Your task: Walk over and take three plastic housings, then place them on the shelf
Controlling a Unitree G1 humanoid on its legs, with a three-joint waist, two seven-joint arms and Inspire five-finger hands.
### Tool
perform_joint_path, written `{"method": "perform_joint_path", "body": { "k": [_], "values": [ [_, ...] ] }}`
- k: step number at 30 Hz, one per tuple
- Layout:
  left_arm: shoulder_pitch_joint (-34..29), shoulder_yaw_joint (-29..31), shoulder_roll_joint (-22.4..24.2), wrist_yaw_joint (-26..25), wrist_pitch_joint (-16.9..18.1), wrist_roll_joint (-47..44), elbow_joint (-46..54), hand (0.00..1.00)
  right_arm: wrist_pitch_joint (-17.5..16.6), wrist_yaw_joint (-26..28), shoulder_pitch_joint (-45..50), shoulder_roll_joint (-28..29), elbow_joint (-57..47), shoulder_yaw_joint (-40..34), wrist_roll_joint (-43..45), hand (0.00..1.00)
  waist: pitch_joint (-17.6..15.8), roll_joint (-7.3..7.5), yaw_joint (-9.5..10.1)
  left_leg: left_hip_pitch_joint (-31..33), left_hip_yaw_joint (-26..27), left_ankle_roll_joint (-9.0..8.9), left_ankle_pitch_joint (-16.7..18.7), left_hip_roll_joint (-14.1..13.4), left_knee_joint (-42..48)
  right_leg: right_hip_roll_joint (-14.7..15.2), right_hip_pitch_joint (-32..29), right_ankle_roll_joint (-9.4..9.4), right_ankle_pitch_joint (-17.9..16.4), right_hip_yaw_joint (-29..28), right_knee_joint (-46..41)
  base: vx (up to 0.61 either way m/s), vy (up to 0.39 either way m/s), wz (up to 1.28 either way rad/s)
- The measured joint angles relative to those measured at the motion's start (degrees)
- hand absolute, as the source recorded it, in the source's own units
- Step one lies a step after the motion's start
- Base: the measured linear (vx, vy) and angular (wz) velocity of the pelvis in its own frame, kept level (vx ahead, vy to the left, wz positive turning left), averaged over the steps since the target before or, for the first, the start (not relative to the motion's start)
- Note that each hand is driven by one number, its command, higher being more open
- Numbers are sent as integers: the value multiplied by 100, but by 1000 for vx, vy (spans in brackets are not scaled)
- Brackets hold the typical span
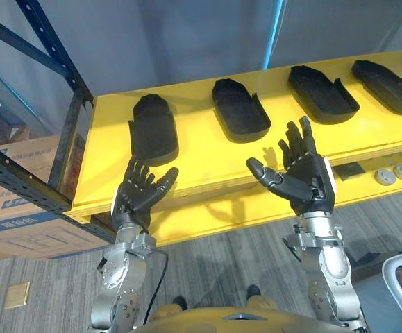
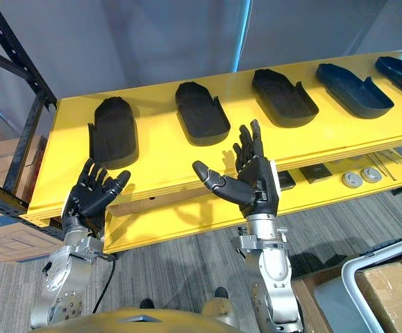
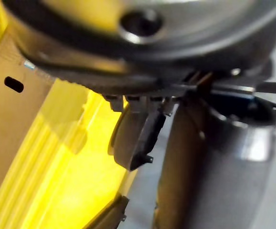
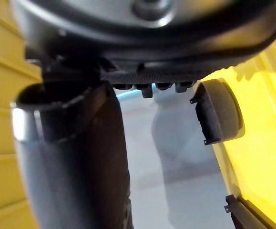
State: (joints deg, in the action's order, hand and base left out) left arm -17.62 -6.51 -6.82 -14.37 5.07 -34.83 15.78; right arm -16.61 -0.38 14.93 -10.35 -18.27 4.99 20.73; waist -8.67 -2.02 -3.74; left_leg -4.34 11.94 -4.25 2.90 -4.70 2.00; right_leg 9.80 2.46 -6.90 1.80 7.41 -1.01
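Several black plastic housings lie in a row on the yellow shelf (image 1: 201,156): one at the left (image 1: 153,129), one in the middle (image 1: 239,109), one further right (image 1: 321,93), and another beyond it (image 1: 388,86). My left hand (image 1: 139,192) is held up open in front of the shelf edge, below the leftmost housing, holding nothing. Over the shelf's front edge my right hand (image 1: 305,177) is raised, open and empty, fingers spread, between the middle housing and the one further right. In the right wrist view a housing (image 4: 219,111) lies on the yellow surface.
Dark blue rack uprights (image 1: 55,55) stand at the left. Cardboard boxes (image 1: 20,208) sit beside the rack at the left. A lower yellow shelf holds round metal parts (image 1: 394,173). A white-framed cart with a cardboard box (image 2: 388,284) is at the lower right.
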Motion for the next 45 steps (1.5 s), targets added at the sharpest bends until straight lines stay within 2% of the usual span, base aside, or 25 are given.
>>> {"method": "perform_joint_path", "body": {
  "k": [5,12,25,28,31,35,38,42,45],
  "values": [
    [97,14,1,-185,88,1,-4,100,4,8,-10,-11,-48,-6,0,100,-73,-52,-111,12,19,0,0,2,-3,-2,-39,-1,0,-14,-8,0,0,0],
    [422,33,7,-295,121,0,-24,100,15,118,-30,-15,-69,-156,-1,100,-195,-78,-132,-12,59,-3,2,4,-2,-11,-58,-1,-1,-75,-28,-6,3,-3],
    [310,223,143,-375,159,6,-55,100,158,208,16,-9,-275,-156,-32,100,-204,-88,-134,-30,22,3,-2,7,-6,-3,-13,-3,-3,-24,-41,-4,1,1],
    [62,357,240,-295,159,131,97,100,384,130,52,6,-401,-173,-242,100,-204,-88,-114,-83,-41,4,-3,4,-23,0,104,-3,-5,55,11,4,-3,10],
    [-235,429,241,34,159,159,436,100,908,31,179,11,-358,-163,-234,100,-205,-85,-81,-100,-149,6,-6,4,-28,12,207,0,-15,190,32,0,-5,16],
    [-345,436,236,433,194,181,659,100,1366,-90,199,10,110,-150,-192,100,-201,-80,41,-105,-293,6,-29,13,-33,22,323,0,-16,337,65,-15,-10,18],
    [-508,545,234,659,244,373,807,100,1485,-338,25,9,340,-153,-234,100,-154,-33,40,-122,-385,-7,-86,8,-109,13,388,2,-14,451,97,-33,-23,17],
    [-536,571,230,816,369,394,882,100,1482,-691,-536,-2,1210,-371,-229,100,-59,112,54,-190,-471,-7,-201,16,-229,11,462,12,-5,546,95,-48,-18,9],
    [-534,588,207,924,377,643,930,100,1456,-788,-739,-7,1574,-445,-234,100,66,112,81,-210,-530,-7,-251,18,-379,13,473,14,-6,645,94,-46,-11,18]
  ]
}}
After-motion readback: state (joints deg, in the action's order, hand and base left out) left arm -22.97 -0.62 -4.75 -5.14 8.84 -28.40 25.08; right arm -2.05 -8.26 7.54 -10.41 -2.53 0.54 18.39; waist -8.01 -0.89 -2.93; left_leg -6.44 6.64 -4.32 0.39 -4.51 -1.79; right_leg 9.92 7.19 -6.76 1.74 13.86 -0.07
